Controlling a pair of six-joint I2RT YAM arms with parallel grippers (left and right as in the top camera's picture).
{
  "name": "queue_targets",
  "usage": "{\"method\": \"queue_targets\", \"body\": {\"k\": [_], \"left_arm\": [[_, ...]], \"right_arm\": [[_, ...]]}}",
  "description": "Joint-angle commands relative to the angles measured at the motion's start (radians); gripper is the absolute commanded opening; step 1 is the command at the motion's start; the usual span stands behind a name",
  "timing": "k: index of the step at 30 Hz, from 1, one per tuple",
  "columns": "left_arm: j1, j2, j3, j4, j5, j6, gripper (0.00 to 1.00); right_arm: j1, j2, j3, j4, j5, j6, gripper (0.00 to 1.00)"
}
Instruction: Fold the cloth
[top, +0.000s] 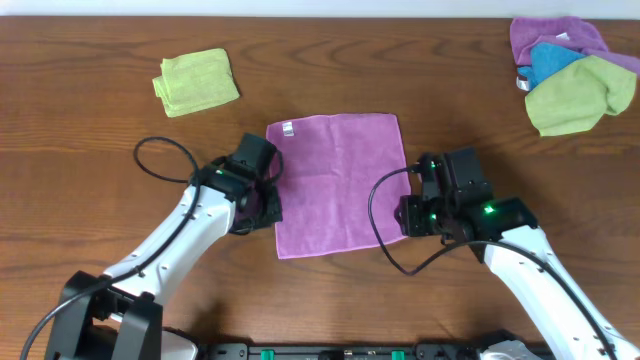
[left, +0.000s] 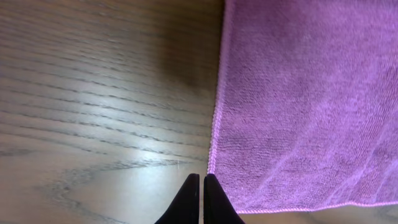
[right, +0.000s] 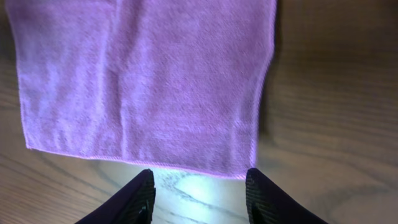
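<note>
Right now the cloth (top: 338, 185) is lying flat and unfolded around the middle of the worktop (top: 80, 150), its sides running roughly parallel to the worktop's edges. It is showing as nearly square, so no real long axis is standing out; if anything, it is stretching a little further from far edge to near edge than across. Its small white tag (top: 288, 127) is sitting at the corner that is pointing toward the worktop's far-left corner.

The left arm (top: 190, 225) is angling in from the near-left. Its jaws are pressed shut with nothing between them, and their tips are sitting just short of the cloth's near-left corner, with the cloth spreading away ahead and to the right.

The right arm (top: 520, 250) is angling in from the near-right. Its jaws are standing parted and empty by the cloth's right edge, beside the near-right corner.

Each arm is sitting about equally close to its own corner, so the coming move is probably turning on pinching those two corners and carrying them toward the far edge. The left jaws would need opening first.
</note>
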Motion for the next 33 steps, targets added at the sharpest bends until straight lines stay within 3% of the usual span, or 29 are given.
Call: {"method": "queue_targets", "body": {"k": [1, 10, 17, 24, 33], "left_arm": [[0.02, -0.005, 0.014, -0.003, 0.023, 0.022, 0.06], [0.019, -0.005, 0.014, -0.02, 0.048, 0.02, 0.06], [0.041, -0.004, -0.011, -0.04, 0.012, 0.013, 0.06], [0.116, -0.004, -0.082, 0.025, 0.168, 0.048, 0.06], [0.068, -0.008, -0.189, 0.072, 0.301, 0.041, 0.06]], "right_arm": [[-0.009, -0.006, 0.008, -0.018, 0.008, -0.021, 0.47], [-0.013, 0.007, 0.005, -0.062, 0.105, -0.019, 0.53], [-0.077, 0.026, -0.029, -0.037, 0.113, 0.002, 0.5], [-0.167, 0.026, -0.047, -0.004, 0.024, -0.026, 0.51], [-0.177, 0.032, -0.08, 0.048, -0.019, -0.047, 0.53]]}}
